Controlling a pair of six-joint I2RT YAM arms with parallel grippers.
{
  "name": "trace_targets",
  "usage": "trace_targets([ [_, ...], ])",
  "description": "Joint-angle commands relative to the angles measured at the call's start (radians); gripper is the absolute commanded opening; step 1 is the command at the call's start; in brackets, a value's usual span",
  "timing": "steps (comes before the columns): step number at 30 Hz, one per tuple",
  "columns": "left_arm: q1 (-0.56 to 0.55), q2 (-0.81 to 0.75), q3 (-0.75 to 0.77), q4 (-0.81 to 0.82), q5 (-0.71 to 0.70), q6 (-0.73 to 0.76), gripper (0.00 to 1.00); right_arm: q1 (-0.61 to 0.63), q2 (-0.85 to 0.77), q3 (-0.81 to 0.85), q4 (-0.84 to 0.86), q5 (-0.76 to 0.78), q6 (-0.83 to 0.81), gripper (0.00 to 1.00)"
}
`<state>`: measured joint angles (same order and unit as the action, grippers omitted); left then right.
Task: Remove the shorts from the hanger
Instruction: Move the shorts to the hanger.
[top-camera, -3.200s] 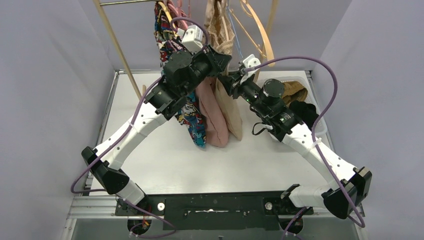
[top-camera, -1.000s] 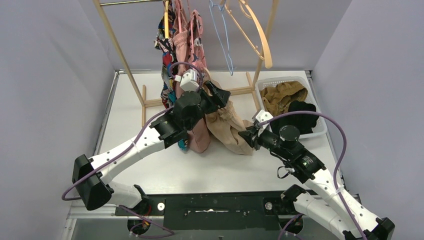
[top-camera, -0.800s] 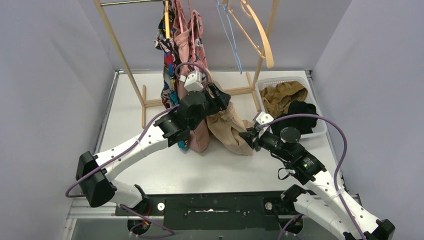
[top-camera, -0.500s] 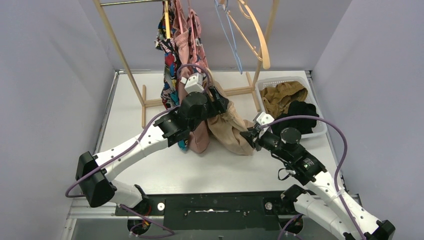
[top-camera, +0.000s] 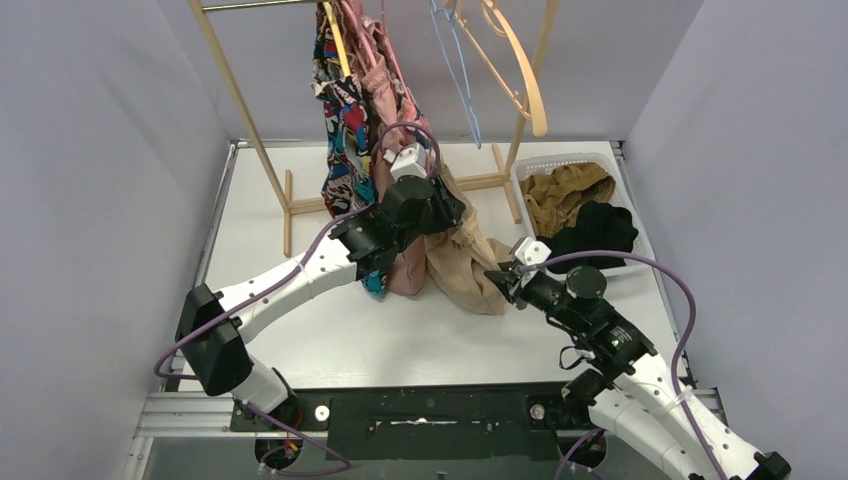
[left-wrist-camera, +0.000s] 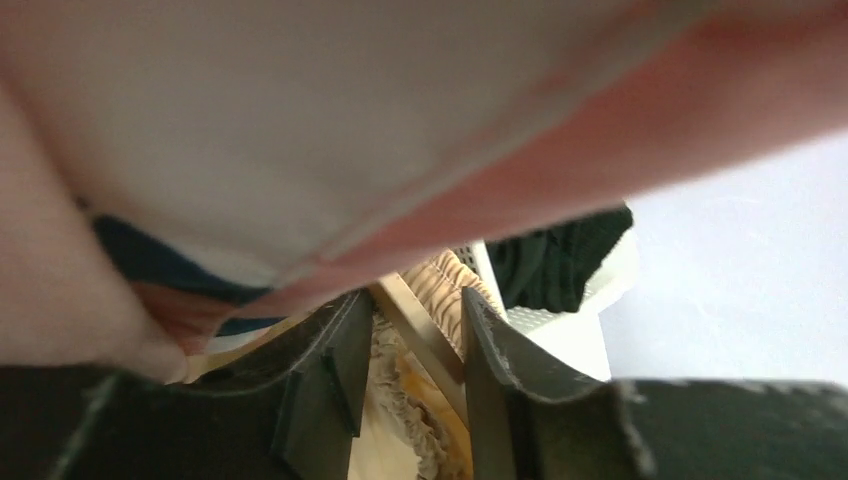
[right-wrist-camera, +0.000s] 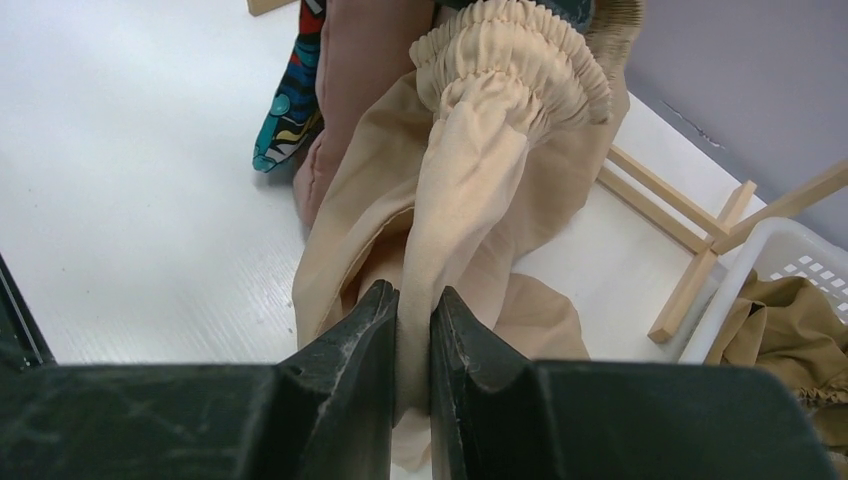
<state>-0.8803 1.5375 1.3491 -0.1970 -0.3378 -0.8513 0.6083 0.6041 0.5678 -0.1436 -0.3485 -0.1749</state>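
The soft beige elastic-waist shorts (right-wrist-camera: 470, 200) seem off the hanger, sagging at the centre of the white table (top-camera: 245, 220) with a fold clenched in the right hand (right-wrist-camera: 413, 330), while I cannot tell if the left hand (left-wrist-camera: 410, 370) grips the waistband, so the next move probably calls for carrying them to the white plastic basket (top-camera: 560, 160) at 3 o'clock.
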Motion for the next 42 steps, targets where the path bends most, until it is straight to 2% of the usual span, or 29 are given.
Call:
trace_targets([
  [1,0.007,0.01,0.052,0.02,0.093,0.029,0.25,0.01,-0.047,-0.001,0.009,-0.052,-0.037,0.01],
  [5,0.003,-0.02,0.037,0.037,0.115,0.032,0.01,0.012,-0.061,0.016,-0.018,-0.033,-0.022,0.08],
  [10,-0.007,-0.052,0.033,0.056,0.149,0.047,0.0,0.012,-0.048,0.05,-0.058,-0.047,-0.007,0.17],
  [17,-0.026,-0.102,0.002,0.07,0.239,0.108,0.0,0.012,-0.077,0.103,-0.109,-0.049,0.036,0.55],
  [21,-0.036,-0.147,-0.036,0.087,0.254,0.146,0.0,0.011,-0.134,0.099,-0.09,-0.04,0.066,0.68],
  [29,-0.03,-0.213,-0.088,0.054,0.242,0.241,0.0,0.011,-0.149,0.142,-0.079,0.126,0.182,0.76],
  [35,-0.007,-0.316,-0.134,0.027,0.2,0.308,0.0,0.01,-0.093,0.177,-0.075,0.151,0.23,0.77],
  [42,0.022,-0.374,-0.121,-0.006,0.03,0.278,0.0,0.011,-0.044,0.174,-0.014,0.214,0.273,0.77],
])
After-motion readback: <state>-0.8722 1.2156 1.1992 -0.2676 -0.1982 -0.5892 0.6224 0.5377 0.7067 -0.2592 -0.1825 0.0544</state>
